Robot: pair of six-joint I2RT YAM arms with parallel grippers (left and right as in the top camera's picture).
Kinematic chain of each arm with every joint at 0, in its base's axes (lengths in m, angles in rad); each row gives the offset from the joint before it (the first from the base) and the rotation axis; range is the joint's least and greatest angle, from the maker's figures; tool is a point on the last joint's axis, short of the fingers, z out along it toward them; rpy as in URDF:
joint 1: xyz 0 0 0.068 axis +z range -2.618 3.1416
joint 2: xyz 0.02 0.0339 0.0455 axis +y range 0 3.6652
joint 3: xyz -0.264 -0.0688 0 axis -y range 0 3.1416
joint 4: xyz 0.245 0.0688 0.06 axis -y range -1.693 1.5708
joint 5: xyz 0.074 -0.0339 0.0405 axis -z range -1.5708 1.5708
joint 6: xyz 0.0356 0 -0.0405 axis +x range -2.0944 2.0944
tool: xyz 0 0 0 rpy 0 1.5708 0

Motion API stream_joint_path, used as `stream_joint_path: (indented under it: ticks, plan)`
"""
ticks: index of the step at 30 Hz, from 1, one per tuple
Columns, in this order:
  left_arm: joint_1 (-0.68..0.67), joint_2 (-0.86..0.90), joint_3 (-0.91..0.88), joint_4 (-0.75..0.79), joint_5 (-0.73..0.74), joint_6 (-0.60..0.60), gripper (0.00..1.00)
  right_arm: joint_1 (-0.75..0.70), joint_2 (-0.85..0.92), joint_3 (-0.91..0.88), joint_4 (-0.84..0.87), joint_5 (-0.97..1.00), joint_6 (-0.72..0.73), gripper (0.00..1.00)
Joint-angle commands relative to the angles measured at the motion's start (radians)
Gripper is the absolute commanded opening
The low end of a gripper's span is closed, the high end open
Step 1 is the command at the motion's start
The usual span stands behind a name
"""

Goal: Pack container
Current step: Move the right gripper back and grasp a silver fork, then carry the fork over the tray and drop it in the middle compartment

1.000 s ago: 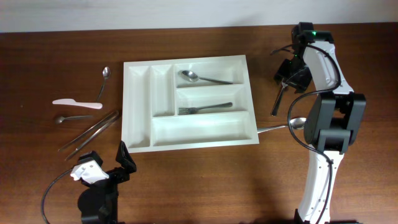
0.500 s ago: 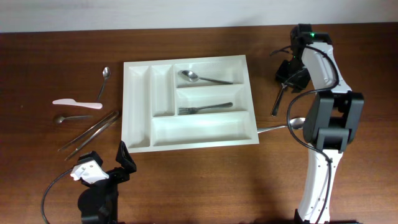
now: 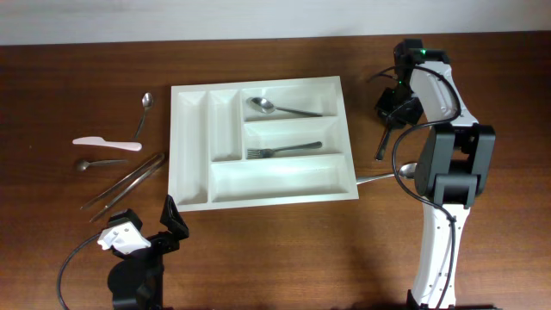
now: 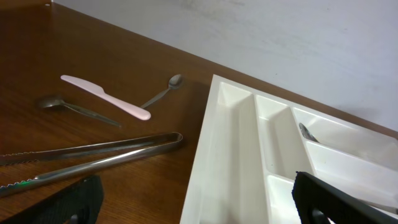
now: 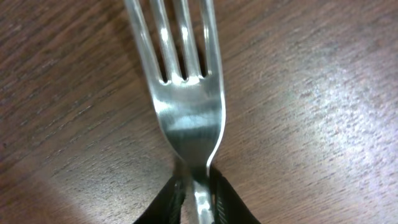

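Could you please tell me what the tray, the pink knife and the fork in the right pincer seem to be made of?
The cutlery tray: likely plastic, white, moulded, soft sheen. The pink knife: probably plastic, matte. The fork: metal, likely stainless steel, polished, bright reflections.

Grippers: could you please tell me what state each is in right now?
Left gripper: open, empty.
Right gripper: closed on the fork.

White container (image 3: 275,179), pink knife (image 3: 107,144), silver fork (image 5: 186,118) — brown woodgrain table (image 3: 69,52).
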Motion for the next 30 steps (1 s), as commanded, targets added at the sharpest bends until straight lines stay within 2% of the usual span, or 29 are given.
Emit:
stream_joint_path:
  ticks: [1, 6, 17, 30]
  plan:
    - [0.006, -0.009, -0.004, 0.0, 0.011, 0.02, 0.99, 0.008, 0.032, -0.011, 0.0, 0.013, 0.005, 0.15]
    - [0.006, -0.009, -0.004, 0.0, 0.011, 0.02, 0.99, 0.008, 0.032, -0.011, 0.0, 0.017, 0.005, 0.04]
    - [0.006, -0.009, -0.004, 0.0, 0.011, 0.02, 0.99, 0.007, 0.029, 0.031, -0.027, 0.021, -0.078, 0.04]
    - [0.006, -0.009, -0.004, 0.0, 0.011, 0.02, 0.99, 0.011, 0.029, 0.395, -0.199, 0.027, -0.216, 0.04]
